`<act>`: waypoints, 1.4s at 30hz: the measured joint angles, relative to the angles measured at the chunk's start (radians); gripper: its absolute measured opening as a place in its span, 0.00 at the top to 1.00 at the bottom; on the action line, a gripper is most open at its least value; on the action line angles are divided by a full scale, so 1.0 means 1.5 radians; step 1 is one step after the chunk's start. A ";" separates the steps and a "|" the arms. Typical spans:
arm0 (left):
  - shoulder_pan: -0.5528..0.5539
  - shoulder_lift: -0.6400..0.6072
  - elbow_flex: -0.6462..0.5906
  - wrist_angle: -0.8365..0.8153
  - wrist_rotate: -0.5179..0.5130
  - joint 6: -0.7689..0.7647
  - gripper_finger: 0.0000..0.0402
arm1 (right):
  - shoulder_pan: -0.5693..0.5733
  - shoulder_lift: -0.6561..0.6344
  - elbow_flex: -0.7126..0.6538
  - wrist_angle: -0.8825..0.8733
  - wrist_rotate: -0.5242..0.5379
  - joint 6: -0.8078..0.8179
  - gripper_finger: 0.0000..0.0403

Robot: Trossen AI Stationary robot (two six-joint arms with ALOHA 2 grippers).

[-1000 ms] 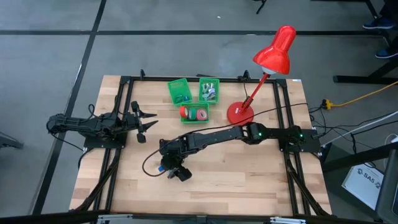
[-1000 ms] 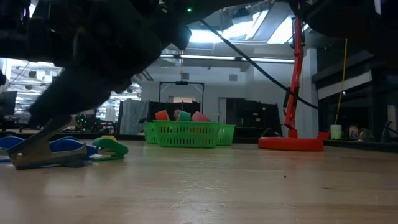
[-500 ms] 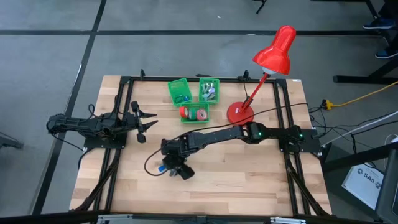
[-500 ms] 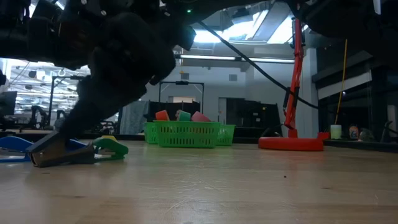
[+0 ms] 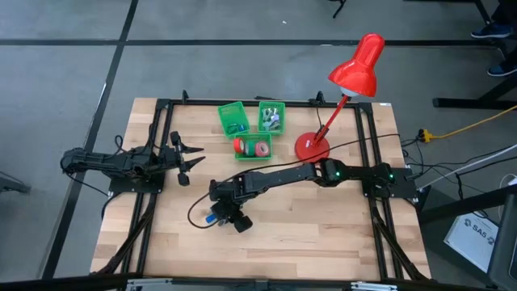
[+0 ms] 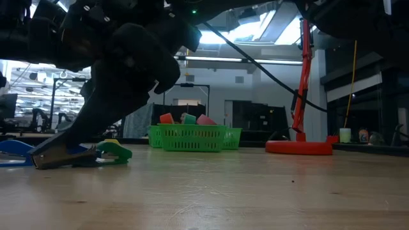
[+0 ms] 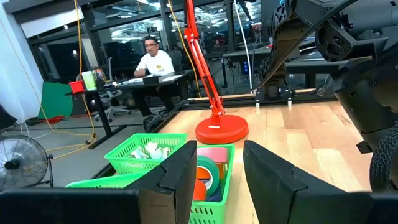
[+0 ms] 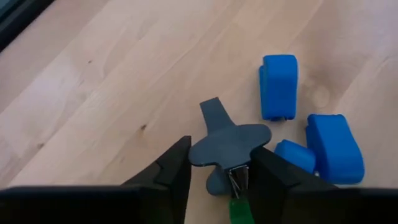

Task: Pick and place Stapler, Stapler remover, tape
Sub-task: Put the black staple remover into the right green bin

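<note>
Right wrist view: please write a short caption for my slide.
Right gripper jaws closing around a dark grey staple remover beside three blue staplers on the wooden table.

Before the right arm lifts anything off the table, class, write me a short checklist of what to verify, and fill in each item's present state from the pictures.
1. Right gripper down at the table, around the grey staple remover: ok.
2. Fingers firmly clamped on it: cannot tell.
3. Blue staplers apart from the fingers: ok.
4. Green baskets unobstructed from above: ok.
5. Left gripper parked at the left side, away from the work: ok.
6. Red lamp beside the baskets, clear of the lift path: ok.
</note>
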 joint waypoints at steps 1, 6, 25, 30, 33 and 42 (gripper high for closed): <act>0.000 0.000 0.000 0.000 0.000 0.000 0.68 | 0.000 0.000 0.000 0.000 0.004 0.000 0.70; 0.000 0.000 0.000 0.000 0.000 0.000 0.68 | 0.000 0.000 0.000 0.001 0.006 0.011 0.71; 0.000 0.000 0.000 0.000 0.000 0.000 0.68 | -0.049 -0.028 0.004 -0.026 -0.049 0.126 0.71; 0.000 0.000 0.000 0.000 0.000 0.000 0.68 | -0.060 -0.074 0.005 -0.081 -0.040 0.123 0.71; 0.000 0.000 0.000 0.000 0.000 0.000 0.68 | -0.068 -0.104 0.005 -0.110 -0.015 0.116 0.71; 0.000 0.000 0.000 0.000 0.000 0.000 0.68 | -0.107 -0.178 0.005 -0.149 0.011 0.105 0.70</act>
